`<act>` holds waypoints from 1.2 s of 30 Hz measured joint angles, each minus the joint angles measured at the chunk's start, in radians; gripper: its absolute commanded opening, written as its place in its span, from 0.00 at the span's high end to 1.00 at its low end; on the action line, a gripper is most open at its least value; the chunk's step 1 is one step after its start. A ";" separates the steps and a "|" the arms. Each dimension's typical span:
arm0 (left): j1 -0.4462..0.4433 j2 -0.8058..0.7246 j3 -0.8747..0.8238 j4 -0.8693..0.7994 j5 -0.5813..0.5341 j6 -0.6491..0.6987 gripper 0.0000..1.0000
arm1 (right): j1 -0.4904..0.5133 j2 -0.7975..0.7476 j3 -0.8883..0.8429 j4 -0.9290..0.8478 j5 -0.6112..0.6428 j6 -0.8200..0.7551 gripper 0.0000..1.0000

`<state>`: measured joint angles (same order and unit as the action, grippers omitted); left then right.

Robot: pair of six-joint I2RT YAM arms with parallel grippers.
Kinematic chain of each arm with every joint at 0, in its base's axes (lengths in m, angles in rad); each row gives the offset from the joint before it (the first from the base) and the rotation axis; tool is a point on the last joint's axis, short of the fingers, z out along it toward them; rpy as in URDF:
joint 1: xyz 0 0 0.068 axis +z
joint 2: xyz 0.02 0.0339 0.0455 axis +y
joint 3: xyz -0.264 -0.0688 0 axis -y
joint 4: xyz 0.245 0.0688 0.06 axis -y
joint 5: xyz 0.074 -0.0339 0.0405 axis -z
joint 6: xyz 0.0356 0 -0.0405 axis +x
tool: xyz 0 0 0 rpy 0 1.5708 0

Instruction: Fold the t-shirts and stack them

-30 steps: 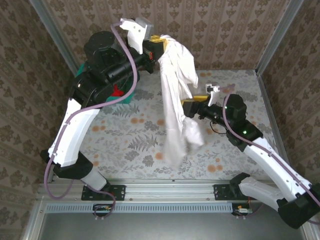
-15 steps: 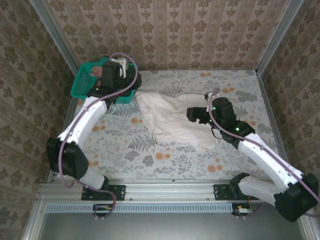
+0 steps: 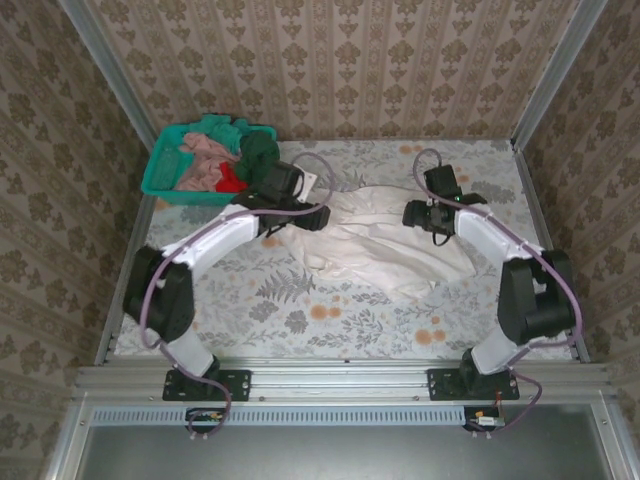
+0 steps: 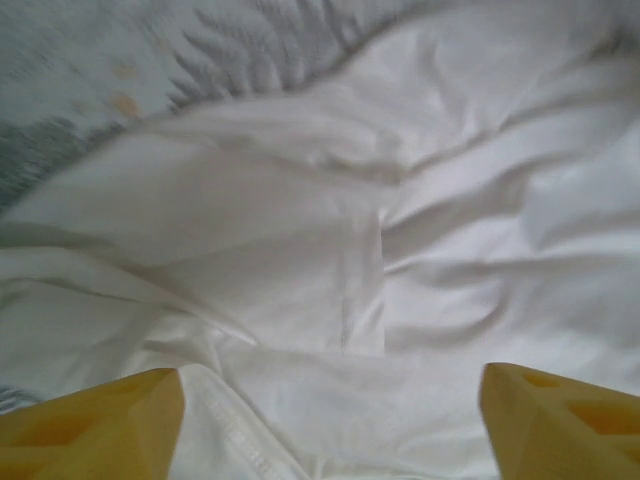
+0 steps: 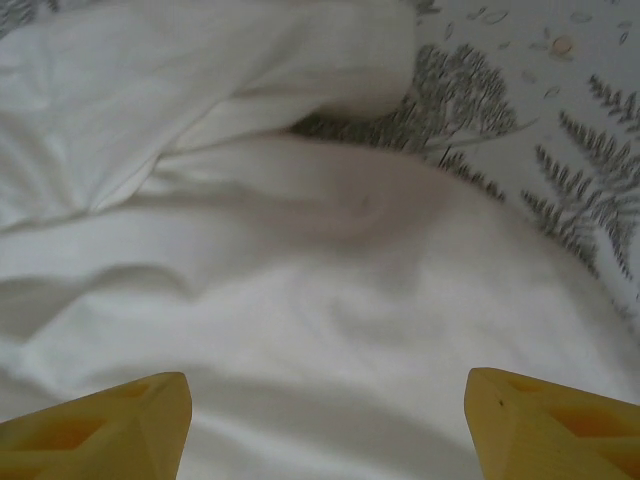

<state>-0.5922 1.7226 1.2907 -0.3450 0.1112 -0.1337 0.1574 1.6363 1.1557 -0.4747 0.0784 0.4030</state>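
Note:
A large white t-shirt lies crumpled and partly spread on the middle of the table. My left gripper hovers over its left edge. In the left wrist view that gripper is open, yellow fingertips wide apart, with a hemmed fold of the white shirt beneath and nothing gripped. My right gripper is over the shirt's upper right part. It is open too, with smooth white cloth below it. More t-shirts, pale pink, red, dark green and teal, are heaped in the basket.
The teal lattice basket stands at the back left corner against the wall. Patterned walls and metal posts close in the table at the back and sides. Fern-print tablecloth is bare in front of the shirt, toward the arm bases.
The white shirt, hanging high from my left gripper a second ago, now lies on the table. The left gripper has let go, and both arms have dropped low over the cloth.

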 measured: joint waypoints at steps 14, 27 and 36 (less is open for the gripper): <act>-0.010 0.329 0.124 0.024 0.118 0.055 0.53 | -0.111 0.334 0.307 -0.068 -0.008 -0.004 0.31; 0.008 0.335 0.189 0.041 0.109 0.048 1.00 | -0.153 0.563 0.531 -0.064 -0.155 0.023 0.36; 0.060 0.240 0.211 -0.017 0.089 0.048 1.00 | -0.159 0.614 0.592 -0.068 -0.188 0.047 0.89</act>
<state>-0.5323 1.9629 1.5013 -0.3618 0.1997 -0.0856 -0.0021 2.2501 1.7473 -0.5426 -0.1097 0.4500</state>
